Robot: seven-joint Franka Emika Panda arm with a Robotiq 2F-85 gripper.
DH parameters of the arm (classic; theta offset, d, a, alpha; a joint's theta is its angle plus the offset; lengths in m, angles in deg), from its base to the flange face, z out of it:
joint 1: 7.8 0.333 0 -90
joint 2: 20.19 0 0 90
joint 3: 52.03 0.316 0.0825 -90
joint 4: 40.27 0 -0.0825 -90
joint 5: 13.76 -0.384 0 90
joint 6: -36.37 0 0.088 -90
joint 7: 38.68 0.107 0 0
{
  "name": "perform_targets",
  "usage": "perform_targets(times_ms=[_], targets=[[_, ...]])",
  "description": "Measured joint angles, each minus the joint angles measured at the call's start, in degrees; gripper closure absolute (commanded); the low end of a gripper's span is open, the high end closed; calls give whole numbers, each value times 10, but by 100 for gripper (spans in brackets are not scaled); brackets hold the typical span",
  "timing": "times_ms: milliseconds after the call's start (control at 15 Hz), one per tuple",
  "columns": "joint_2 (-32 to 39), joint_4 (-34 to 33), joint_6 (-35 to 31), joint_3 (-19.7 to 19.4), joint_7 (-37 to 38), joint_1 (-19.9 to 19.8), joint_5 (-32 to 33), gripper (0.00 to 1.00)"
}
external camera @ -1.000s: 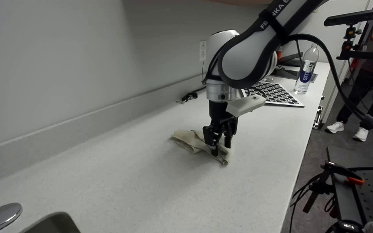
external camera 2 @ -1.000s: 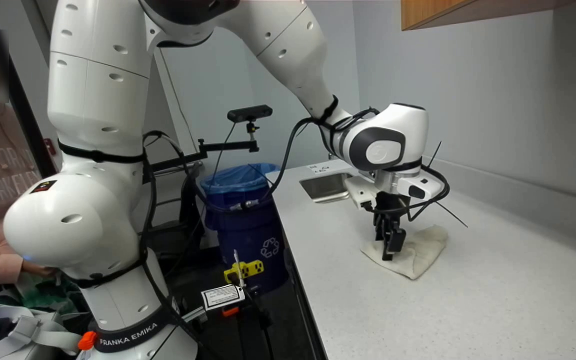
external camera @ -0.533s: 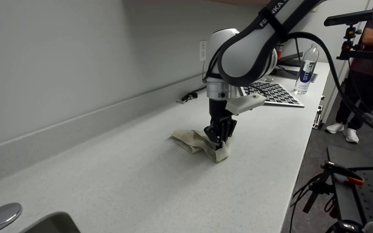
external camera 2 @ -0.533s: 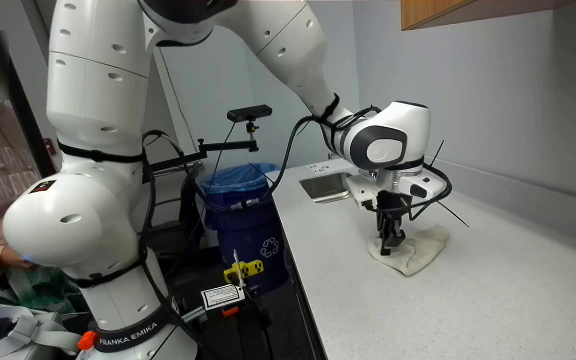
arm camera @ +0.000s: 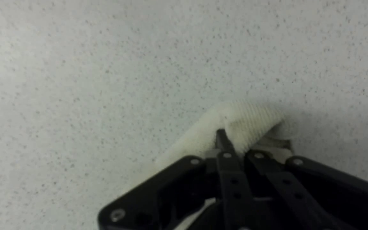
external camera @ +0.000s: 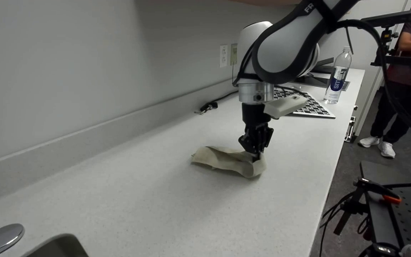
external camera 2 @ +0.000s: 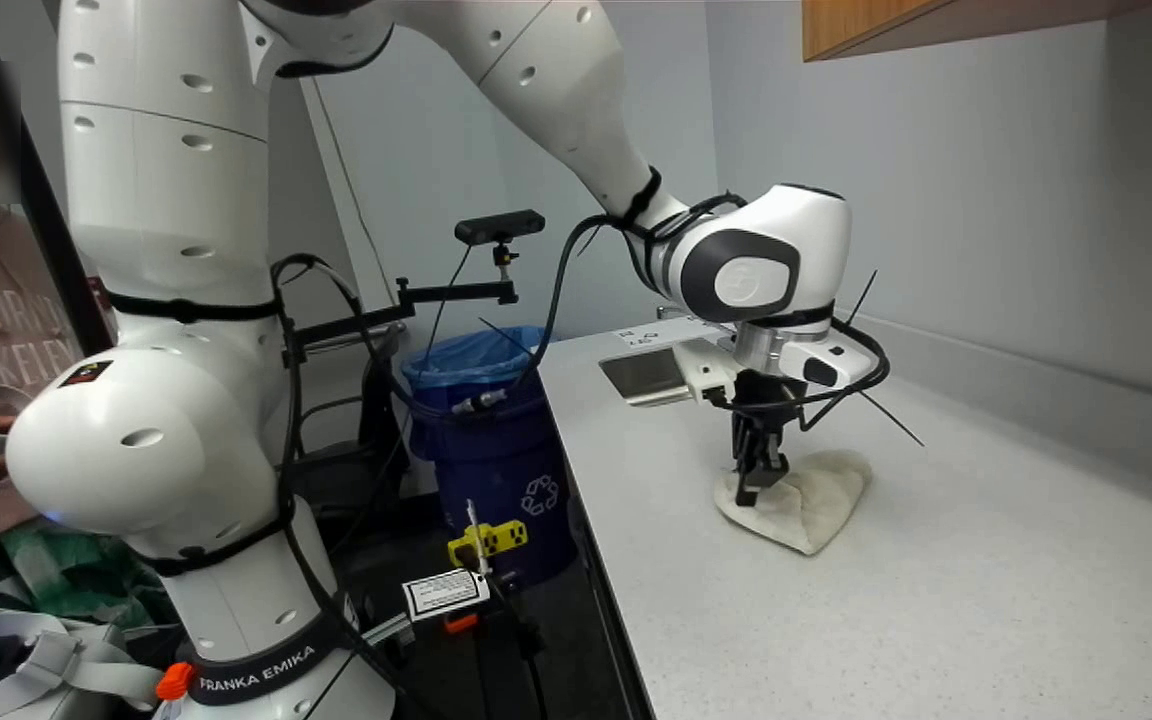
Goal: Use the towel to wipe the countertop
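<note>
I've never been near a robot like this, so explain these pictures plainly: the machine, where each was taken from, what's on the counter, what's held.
The machine is one white robot arm ending in a black hand with two fingers. Two pictures are taken from outside it; the close-up is taken from its wrist, looking past the hand at the countertop. The hand is closed on a fold of the pale towel, while more of it rests on the countertop. Farther back, in an exterior view, a patterned board lies flat and a clear bottle stands.

In an exterior view: towel [external camera: 223, 161] on countertop [external camera: 148, 210]; pincer [external camera: 256, 157] at towel's right end; bottle [external camera: 337, 76] behind both, rightward
</note>
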Motion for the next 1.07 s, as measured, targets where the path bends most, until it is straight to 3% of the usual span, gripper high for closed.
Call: perform_targets(times_ms=[600,1067], targets=[[-147,99,118,-8,-12,0,6,99],[-241,100,151,-34,-58,-10,8,99]])
